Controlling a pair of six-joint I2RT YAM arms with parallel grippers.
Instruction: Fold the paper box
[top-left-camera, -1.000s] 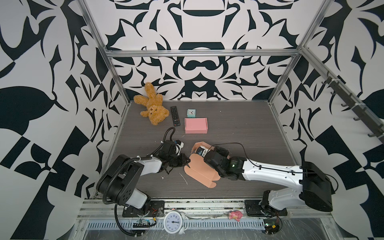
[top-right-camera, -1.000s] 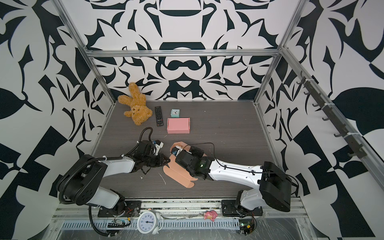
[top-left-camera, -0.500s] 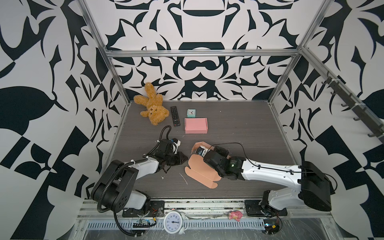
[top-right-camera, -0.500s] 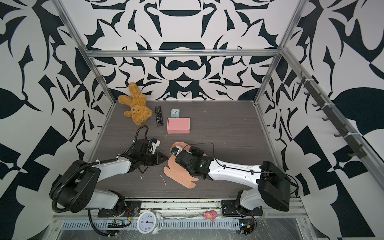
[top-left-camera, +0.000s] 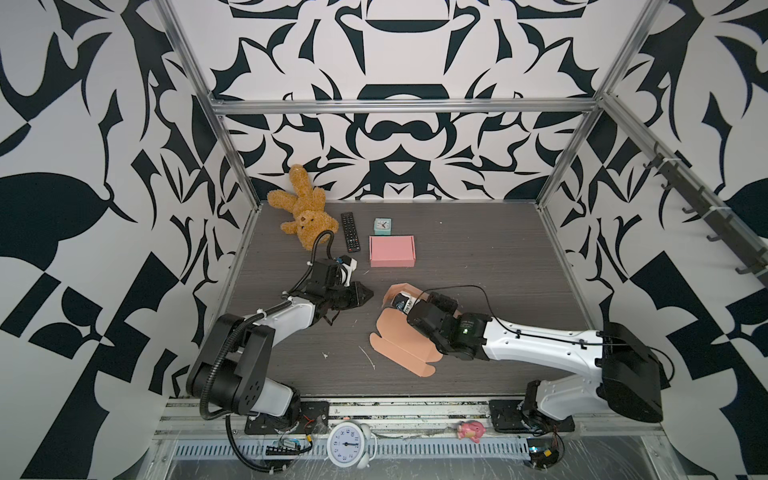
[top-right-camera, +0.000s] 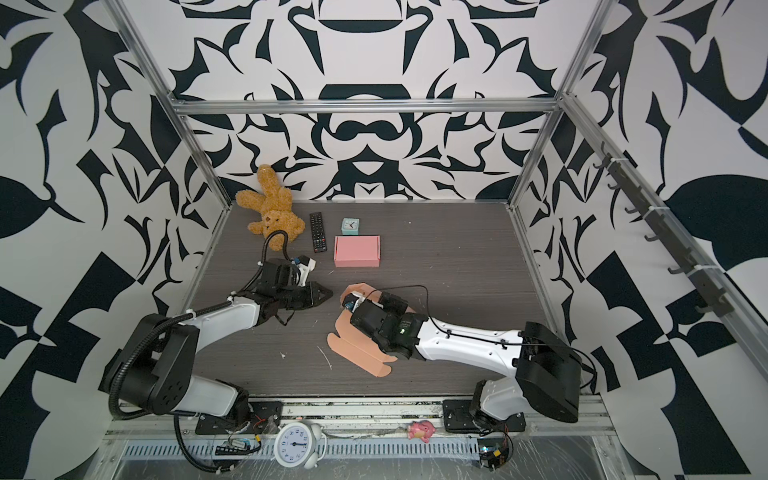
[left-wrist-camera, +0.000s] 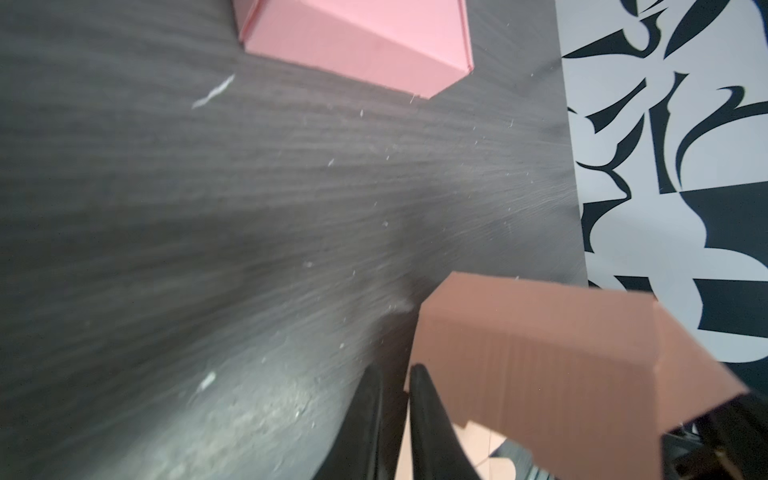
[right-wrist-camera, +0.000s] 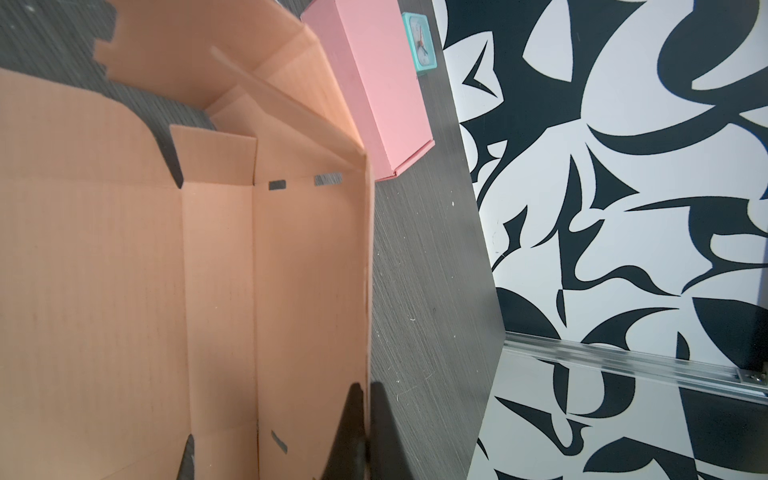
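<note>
At the far left corner of the dark wood-grain surface a tan teddy bear lies sprawled. A black remote control lies just to its right.

Nearer the front, the left tool lies low over the surface and points toward the middle. In the left wrist view its fingers stand a narrow slit apart with nothing between them. Their tips are just beside a raised brown flap of the paper box. In both top views a small gap shows between the tool's tip and that flap.

Behind, right of the remote, a small teal clock stands at the far edge of a closed pink box.

The paper box is a peach cardboard blank, partly folded, at the front middle of the surface. Its broad panel and rounded tabs lie flat toward the front, and one side wall stands up. It is well apart from the pink box.

The right tool is clenched on the top edge of that upright wall, one finger inside the box and the other outside. In the top views the wrist covers this grip.

On the front rail sit a white alarm clock and, farther right, a small pink toy.
</note>
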